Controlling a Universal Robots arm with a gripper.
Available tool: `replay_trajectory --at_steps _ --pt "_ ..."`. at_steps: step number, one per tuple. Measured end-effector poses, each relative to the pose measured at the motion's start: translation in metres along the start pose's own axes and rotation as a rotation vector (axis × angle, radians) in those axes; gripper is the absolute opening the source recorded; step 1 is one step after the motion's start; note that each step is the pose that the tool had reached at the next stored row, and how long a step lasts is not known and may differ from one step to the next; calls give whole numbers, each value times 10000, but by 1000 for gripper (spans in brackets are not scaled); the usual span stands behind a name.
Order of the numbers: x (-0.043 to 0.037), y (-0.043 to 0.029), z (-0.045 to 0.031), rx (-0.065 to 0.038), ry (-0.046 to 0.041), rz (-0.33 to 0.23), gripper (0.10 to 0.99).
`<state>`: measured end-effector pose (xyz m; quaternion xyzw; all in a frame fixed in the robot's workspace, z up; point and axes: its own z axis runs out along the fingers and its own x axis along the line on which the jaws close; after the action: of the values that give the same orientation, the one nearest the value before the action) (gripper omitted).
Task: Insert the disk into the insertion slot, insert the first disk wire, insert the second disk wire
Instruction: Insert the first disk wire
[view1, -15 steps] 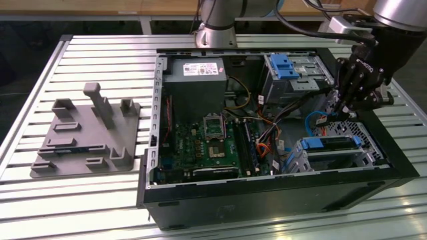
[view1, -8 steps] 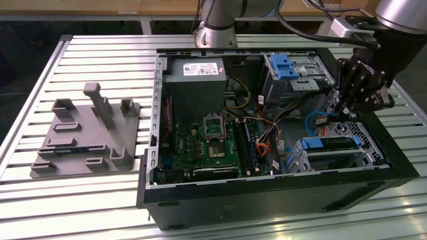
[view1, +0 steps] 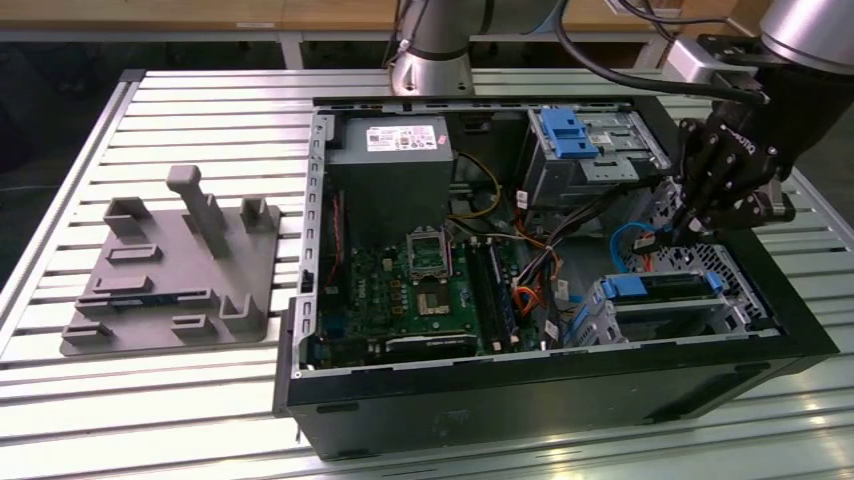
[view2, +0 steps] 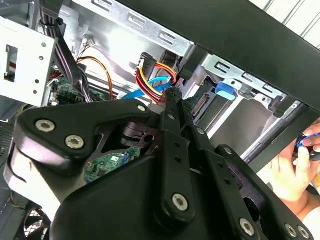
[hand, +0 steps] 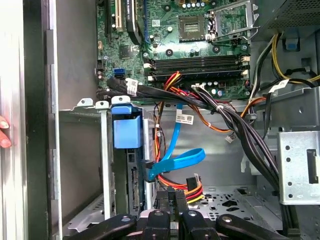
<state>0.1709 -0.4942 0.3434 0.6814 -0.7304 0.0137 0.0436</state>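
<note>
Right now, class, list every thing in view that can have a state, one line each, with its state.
disk: seated in the insertion slot
tool: shut, tips beside the red-and-yellow wires
blue wire: looped, end by the disk's rear; plugged or not, cannot tell
computer case: side open, interior exposed

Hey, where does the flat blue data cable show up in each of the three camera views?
Exterior view: blue data cable curves close by the disk, at the exterior view's right.
Second wrist view: it runs alongside the red and yellow wires.
First wrist view: it loops next to those wires.
Shared landmark: the disk's blue carrier tab.
</note>
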Motion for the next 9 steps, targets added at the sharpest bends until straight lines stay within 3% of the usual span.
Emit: replay_trajectory --at_steps 6,9 --pt "70 -3 -37 -18 -252 -11 161" --pt "111 -6 -42 -21 -303 -14 161"
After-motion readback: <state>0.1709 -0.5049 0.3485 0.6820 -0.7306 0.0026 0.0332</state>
